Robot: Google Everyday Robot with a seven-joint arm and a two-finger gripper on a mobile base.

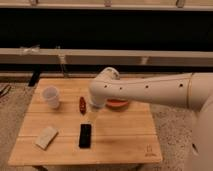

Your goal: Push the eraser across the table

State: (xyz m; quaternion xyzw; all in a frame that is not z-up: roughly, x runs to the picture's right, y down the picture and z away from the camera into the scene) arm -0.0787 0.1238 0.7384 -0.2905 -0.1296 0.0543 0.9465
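Note:
The black eraser (85, 135) lies flat on the light-wood slatted table (125, 140), near the front and left of centre, with its long side running front to back. My white arm reaches in from the right over the table's middle. The gripper (92, 118) hangs down from the wrist well above and behind the eraser, slightly to its right, and does not touch it.
A white cup (51, 96) stands at the back left. A small dark-red object (82, 104) lies right next to the wrist. A pale beige flat block (46, 137) lies at the front left. A reddish bowl (119, 104) sits behind the arm, mostly hidden.

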